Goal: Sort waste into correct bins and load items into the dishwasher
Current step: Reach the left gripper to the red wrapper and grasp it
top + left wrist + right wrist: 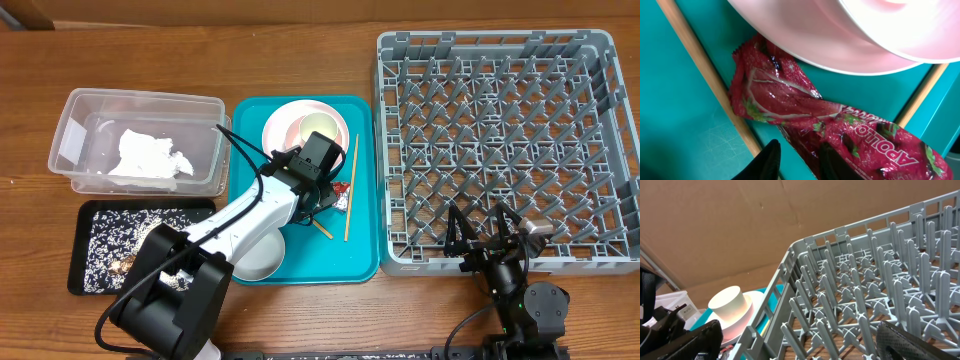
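Observation:
The red-and-silver foil wrapper (805,105) lies on the teal tray beside a chopstick (710,75), partly under the pink-rimmed plate (840,40). My left gripper (800,162) is down at the wrapper's edge. One fingertip (771,159) rests on the tray and the other overlaps the foil, with a narrow gap between them. From overhead the left gripper (335,200) sits by the wrapper (343,196). The plate (305,125) carries a white cup (320,125). A grey bowl (262,250) lies partly under the arm. My right gripper (485,235) stands wide open at the front wall of the dishwasher rack (510,150).
The clear tub (75,130) holds a crumpled napkin (150,155). The black tray (85,225) holds rice. The teal tray (365,250) also carries a second chopstick (350,185). In the right wrist view, rack pegs (865,295) fill the space between the fingers.

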`<state>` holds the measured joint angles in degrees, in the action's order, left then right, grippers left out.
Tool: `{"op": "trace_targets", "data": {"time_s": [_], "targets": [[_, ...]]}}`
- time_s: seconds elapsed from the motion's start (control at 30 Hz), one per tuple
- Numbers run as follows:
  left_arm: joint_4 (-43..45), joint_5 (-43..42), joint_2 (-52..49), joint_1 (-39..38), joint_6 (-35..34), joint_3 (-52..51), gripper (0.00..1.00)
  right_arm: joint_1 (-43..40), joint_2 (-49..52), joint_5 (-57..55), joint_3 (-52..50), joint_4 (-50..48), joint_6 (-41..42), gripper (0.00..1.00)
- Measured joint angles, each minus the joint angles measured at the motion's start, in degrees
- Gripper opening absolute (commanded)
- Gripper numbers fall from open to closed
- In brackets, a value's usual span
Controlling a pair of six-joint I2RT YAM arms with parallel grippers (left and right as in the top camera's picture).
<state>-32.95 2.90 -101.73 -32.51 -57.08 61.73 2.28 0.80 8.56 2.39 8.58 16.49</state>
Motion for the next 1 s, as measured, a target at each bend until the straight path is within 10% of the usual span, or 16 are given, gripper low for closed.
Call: {"op": "trace_targets", "data": {"time_s": [0.17,0.63,1.0], "targets": [[0.24,0.87,0.0,0.37,0.09,0.0,0.49,0.02,0.0,0.0,0.0,0.0,0.0,1.0],[1.95,-0.7,0.0,5.31,0.0,0.0,0.49,0.0,0.0,-0.02,0.0,-0.02,0.0,1.0],[2.78,-1.2,-2.93,4.31,0.22,-0.09,0.04,0.02,0.0,0.0,0.0,-0.02,0.0,1.0]]}}
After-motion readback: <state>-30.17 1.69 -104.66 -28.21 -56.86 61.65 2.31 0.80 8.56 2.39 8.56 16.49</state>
